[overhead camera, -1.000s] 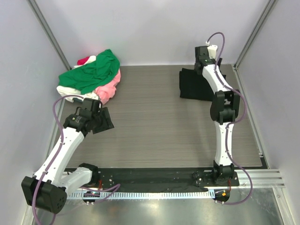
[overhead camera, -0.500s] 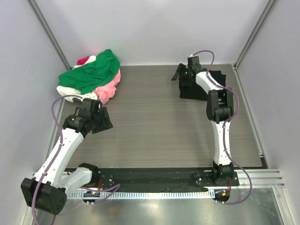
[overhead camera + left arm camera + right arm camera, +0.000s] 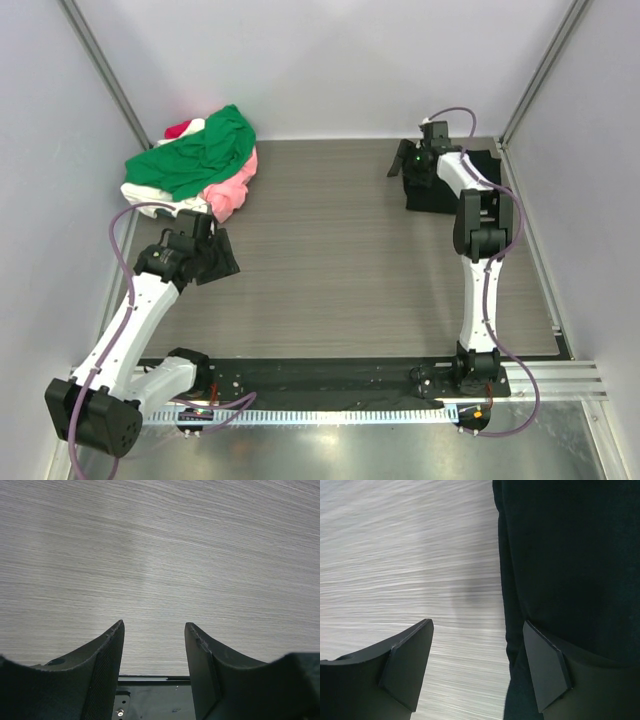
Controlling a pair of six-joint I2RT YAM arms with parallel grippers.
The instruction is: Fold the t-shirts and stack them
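Note:
A folded black t-shirt (image 3: 448, 190) lies at the back right of the table; it fills the right side of the right wrist view (image 3: 570, 555). My right gripper (image 3: 408, 166) is open and empty, down at the shirt's left edge (image 3: 477, 625), pushing it right, one finger over cloth, one over bare table. A heap of t-shirts sits at the back left: green (image 3: 195, 155) on top, pink (image 3: 232, 190), white (image 3: 148, 195) and red (image 3: 180, 129) under it. My left gripper (image 3: 218, 257) is open and empty above bare table (image 3: 154, 625), in front of the heap.
The grey wood-grain table (image 3: 320, 260) is enclosed by pale walls with metal posts (image 3: 100, 70) at the back corners. A black base strip (image 3: 330, 375) runs along the near edge.
My right gripper swung from the back wall down and left over the black shirt's left edge, then slightly right. The black shirt now looks narrower and shifted right. The left arm stayed put.

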